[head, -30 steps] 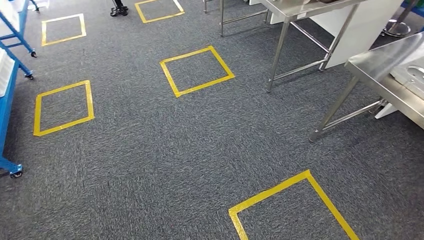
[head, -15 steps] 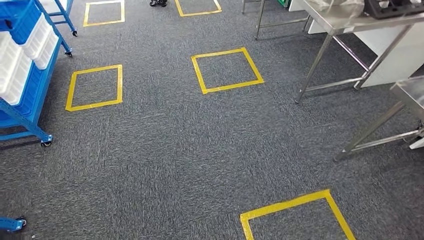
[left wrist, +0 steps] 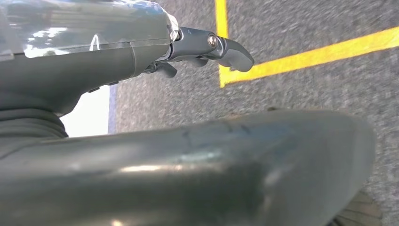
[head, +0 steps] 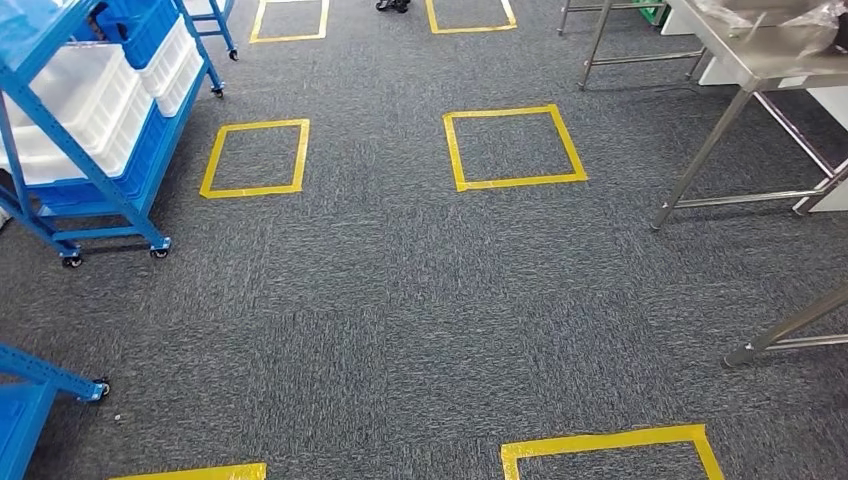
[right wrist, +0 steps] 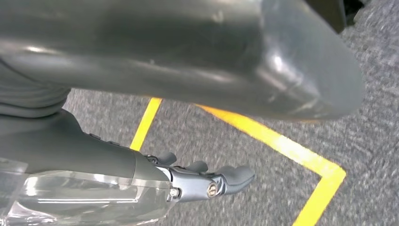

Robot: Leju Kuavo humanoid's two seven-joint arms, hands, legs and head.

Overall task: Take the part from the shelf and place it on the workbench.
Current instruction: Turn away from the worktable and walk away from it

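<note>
Shelf (head: 95, 110): ahead-left; walk up square to its front edge.
Left robot hand (left wrist: 207, 47): spread, empty.
Right robot hand (right wrist: 207, 181): spread, empty.

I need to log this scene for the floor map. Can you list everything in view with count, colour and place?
Tape squares: six at least partly seen, yellow, on the grey carpet.
Shelf carts: two, blue, on wheels, far left; another blue frame at the lower left.
Bins: several, white and blue, on the cart shelves.
Workbenches: steel, upper right; another's leg at the right edge.
Left robot hand: grey, empty, above the carpet.
Right robot hand: grey, empty, above the carpet.
</note>
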